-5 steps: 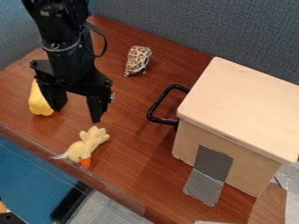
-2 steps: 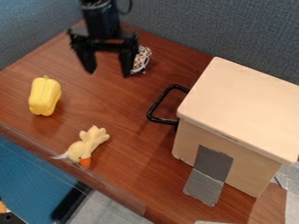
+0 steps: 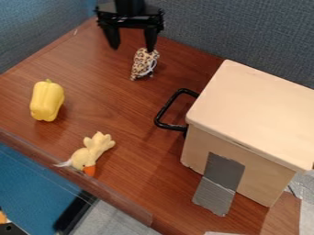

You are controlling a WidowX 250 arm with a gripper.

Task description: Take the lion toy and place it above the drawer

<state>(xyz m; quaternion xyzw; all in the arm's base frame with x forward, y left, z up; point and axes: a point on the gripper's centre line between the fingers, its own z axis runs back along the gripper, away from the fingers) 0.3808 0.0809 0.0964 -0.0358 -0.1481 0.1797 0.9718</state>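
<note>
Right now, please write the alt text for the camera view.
An open black gripper hangs over a brown table; on it are a spotted toy, a yellow pepper, a duck toy and a pale box with a black handle.

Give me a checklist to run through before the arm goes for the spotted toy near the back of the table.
1. Pincer open, nothing between its fingers: ok.
2. Pincer centred over the spotted plush: not ok; one fingertip appears at the plush's far end, the other off to its left in the picture.
3. Pincer height right for a grasp: cannot tell from this single view.
4. Spotted plush is the lion: cannot tell; its print looks more like a leopard's.
5. Yellow pepper and duck plush well apart from the spotted plush: ok.
6. Wooden box with the black handle has a flat top to set a toy on: ok.
</note>
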